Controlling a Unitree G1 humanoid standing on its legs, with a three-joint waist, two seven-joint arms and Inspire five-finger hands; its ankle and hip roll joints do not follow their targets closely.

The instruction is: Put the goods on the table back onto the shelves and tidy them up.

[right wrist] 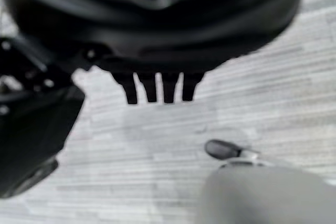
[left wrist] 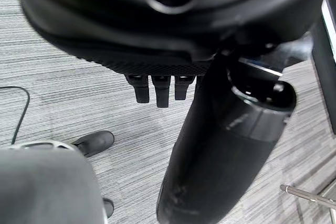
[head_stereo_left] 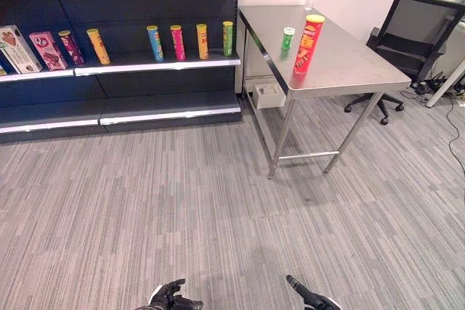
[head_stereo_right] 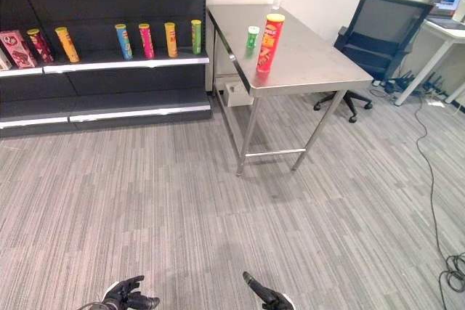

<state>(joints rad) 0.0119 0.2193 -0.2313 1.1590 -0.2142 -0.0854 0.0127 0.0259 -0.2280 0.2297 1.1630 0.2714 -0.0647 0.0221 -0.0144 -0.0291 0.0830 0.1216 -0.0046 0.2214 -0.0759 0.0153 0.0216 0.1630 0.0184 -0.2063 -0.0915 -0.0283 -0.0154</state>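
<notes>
The robot stood well back on the carpet, so the step in hand looked like the approach. On the steel counter (head_stereo_left: 349, 63) waited a tall red crisp tube (head_stereo_left: 308, 43) and, just behind it, a small green can (head_stereo_left: 288, 38), both upright. The shelf (head_stereo_left: 156, 63) already held a row of tubes. The left hand (head_stereo_left: 171, 297) and right hand (head_stereo_left: 309, 297) hung low, fingers straight and relaxed, holding nothing. Next, it probably needed to walk up to the counter.
</notes>
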